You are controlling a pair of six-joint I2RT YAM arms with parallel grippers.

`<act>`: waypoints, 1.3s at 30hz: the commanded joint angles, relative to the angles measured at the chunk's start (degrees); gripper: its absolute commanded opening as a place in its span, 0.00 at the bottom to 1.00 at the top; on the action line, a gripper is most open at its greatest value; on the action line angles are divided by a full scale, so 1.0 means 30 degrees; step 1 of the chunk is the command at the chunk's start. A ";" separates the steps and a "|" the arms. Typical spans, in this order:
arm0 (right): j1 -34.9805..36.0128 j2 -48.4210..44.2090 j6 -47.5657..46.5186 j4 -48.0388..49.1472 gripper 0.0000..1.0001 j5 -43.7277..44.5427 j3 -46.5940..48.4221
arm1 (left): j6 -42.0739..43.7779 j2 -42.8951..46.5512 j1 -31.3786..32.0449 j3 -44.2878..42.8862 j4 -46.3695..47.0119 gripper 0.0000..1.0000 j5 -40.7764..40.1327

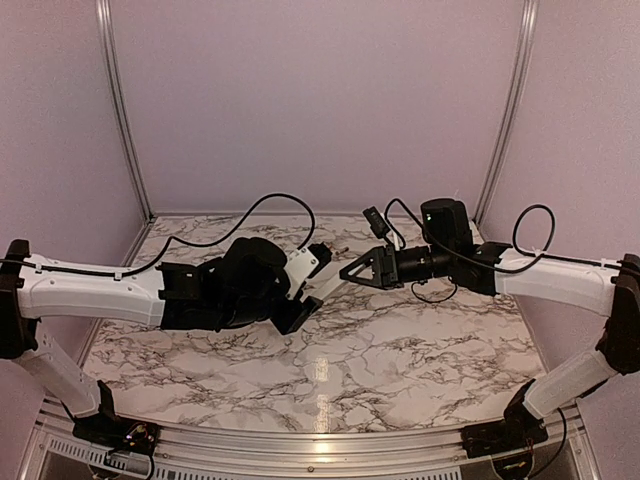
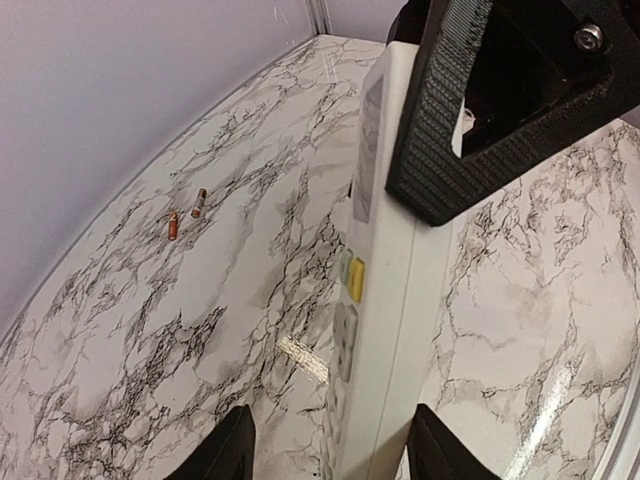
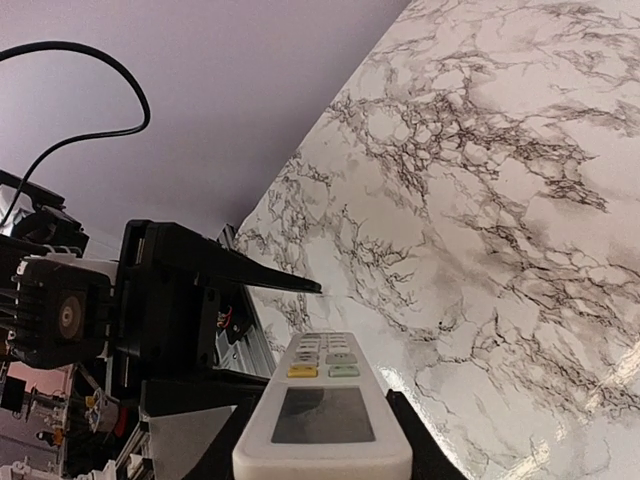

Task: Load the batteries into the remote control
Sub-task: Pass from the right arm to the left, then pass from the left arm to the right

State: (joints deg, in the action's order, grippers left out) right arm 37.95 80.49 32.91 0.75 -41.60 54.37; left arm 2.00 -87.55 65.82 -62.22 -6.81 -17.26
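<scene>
Left claw (image 2: 335, 412) agape, right claw (image 1: 348, 272) clenched, tip to tip

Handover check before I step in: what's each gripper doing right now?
Left gripper: open, fingers flanking the remote control, gap on one side.
Right gripper: shut on the remote control.

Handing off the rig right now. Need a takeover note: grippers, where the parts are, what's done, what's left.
Right gripper: shut on one end of the remote control, holding it up over the table.
Left gripper: open, jaws straddling the remote's other end with a gap on one side, no grip.
Batteries: both loose on the table, side by side, away from the remote.
Done: remote picked up.
Left: open the bay (not in view) and load both batteries.
</scene>
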 commanded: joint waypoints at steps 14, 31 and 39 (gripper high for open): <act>-0.0108 0.0347 0.0688 0.0105 0.12 -0.0679 0.0603 | 0.1082 -0.1510 0.0223 -0.1424 -0.1350 0.22 -0.0405; -0.0625 -0.3813 -0.5406 0.0115 0.99 0.0316 0.0710 | -0.3294 0.0685 -0.3747 -0.0341 0.1581 0.02 1.7157; -0.0368 -0.2947 -0.5337 0.1663 0.88 -0.4012 0.0569 | -0.4196 0.0406 -0.3806 -0.0619 0.3311 0.01 2.0592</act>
State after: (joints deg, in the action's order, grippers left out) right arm 36.38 69.71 17.12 2.55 -46.57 56.69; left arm -8.43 -86.65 54.59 -63.90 -2.44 36.34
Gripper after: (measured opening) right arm 0.901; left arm 0.197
